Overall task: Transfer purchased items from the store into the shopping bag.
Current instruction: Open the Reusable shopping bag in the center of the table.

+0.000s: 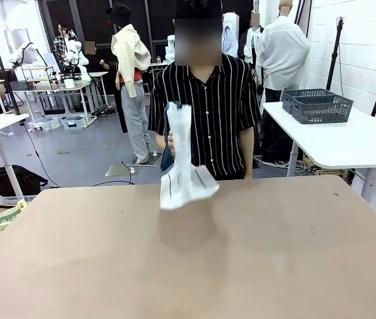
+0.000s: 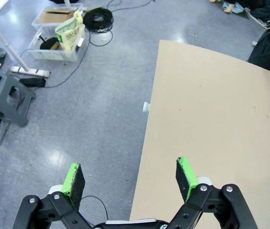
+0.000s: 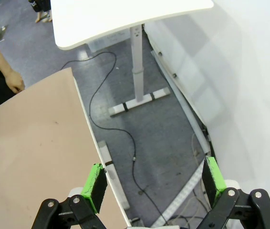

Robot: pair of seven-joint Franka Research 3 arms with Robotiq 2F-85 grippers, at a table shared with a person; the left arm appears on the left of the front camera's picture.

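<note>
At the far side of the brown table a person holds up the shopping bag, a crumpled translucent white bag with dark print and a navy strap, hanging just above the tabletop. The store, a dark grey lattice basket, stands on the white side table at the back right beside a second one like it. The purchased items are out of view. My left gripper is open and holds nothing, over the table's edge and the floor. My right gripper is open too, over the table's other edge.
On the floor by the table's left side are a clear bin with a green pack, a grey step stool and coiled cable. The white side table's leg and a floor cable lie off the right side. The person's hand hangs by the far edge.
</note>
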